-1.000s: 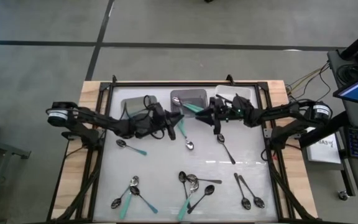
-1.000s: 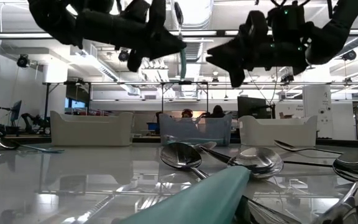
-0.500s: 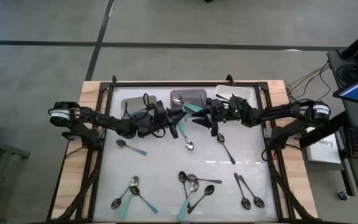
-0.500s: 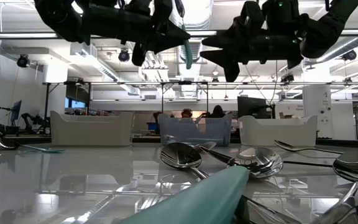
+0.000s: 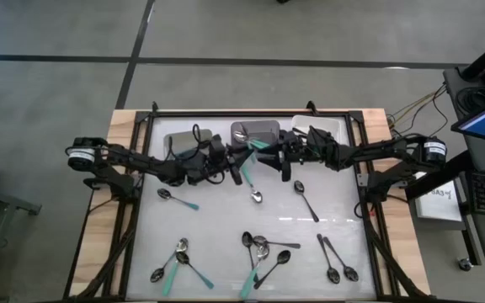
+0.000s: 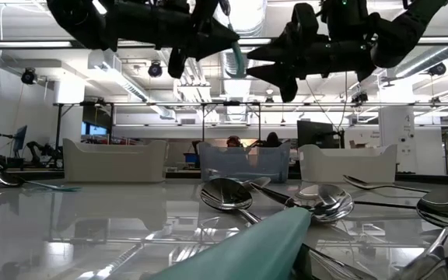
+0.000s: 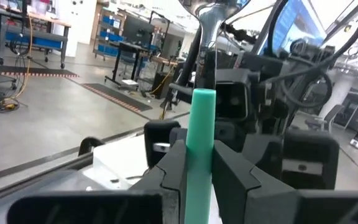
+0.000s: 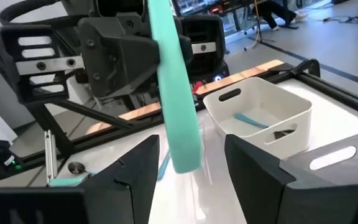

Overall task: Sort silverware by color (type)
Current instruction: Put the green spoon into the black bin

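Note:
My left gripper point(image 7: 199, 146) point(image 5: 236, 167) is high above the table's far middle, shut on a teal-handled spoon point(image 8: 173, 93) point(image 6: 238, 58). My right gripper point(image 8: 191, 162) point(image 5: 278, 160) faces it from the table's right. It is open, and its fingers stand on either side of the handle's free end without touching it. The spoon's bowl is at the top. Several other spoons lie flat on the table: silver, black and teal-handled ones. Among them are a teal one point(image 5: 179, 199), a silver one point(image 5: 256, 198) and a near cluster point(image 5: 259, 248). My left gripper pinches the spoon's teal handle point(image 7: 199, 134) between its two fingers. The handle runs across the fingertips and hangs down below them, ending in a free end point(image 7: 204, 93). The spoon is lifted clear of the table.
Three small bins stand in a row along the far edge: two grey point(image 5: 188, 139) point(image 5: 255, 130) and one white point(image 5: 320, 130). A white bin point(image 8: 260, 118) holds a teal spoon. A black frame rims the table point(image 5: 226, 114). Bare white surface lies in the table's middle point(image 5: 226, 215).
Both grippers have risen. My right gripper has moved toward the table's left, closing in on my left gripper until its fingers flank the teal handle. The spoon has gone up with my left gripper.

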`<state>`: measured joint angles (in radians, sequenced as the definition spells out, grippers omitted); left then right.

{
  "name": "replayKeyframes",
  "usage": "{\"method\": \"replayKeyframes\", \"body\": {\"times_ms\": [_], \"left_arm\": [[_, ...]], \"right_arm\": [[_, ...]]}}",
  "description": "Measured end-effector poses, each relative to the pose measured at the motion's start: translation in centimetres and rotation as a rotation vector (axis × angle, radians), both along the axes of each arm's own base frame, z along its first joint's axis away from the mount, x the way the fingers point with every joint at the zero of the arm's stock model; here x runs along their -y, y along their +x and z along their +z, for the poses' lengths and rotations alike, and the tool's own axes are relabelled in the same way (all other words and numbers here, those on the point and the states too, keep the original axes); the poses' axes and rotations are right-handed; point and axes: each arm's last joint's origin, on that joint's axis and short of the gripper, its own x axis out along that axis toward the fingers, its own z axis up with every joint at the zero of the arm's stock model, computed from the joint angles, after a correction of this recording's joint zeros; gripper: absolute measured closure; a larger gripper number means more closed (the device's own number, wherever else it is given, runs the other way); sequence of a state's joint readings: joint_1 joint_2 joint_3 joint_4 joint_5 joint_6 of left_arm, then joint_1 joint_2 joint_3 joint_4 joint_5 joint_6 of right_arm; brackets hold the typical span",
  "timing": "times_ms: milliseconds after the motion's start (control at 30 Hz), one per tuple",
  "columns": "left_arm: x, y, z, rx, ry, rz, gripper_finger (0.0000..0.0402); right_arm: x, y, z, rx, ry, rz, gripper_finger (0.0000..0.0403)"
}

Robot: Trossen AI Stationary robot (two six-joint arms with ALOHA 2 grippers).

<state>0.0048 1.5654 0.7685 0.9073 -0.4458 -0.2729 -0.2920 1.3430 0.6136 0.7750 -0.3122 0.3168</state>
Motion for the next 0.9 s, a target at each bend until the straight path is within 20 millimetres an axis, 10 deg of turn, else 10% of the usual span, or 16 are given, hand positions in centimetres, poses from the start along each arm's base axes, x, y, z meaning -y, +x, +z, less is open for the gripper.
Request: {"method": "replayKeyframes", "body": {"times_ms": [900], "left_arm": [[-0.4,0.2,0.5,0.009,-0.008,0.033,0.0365]], "right_arm": [[-0.5,1.1,1.7,0.020,-0.104,-0.019,0.0230]]}}
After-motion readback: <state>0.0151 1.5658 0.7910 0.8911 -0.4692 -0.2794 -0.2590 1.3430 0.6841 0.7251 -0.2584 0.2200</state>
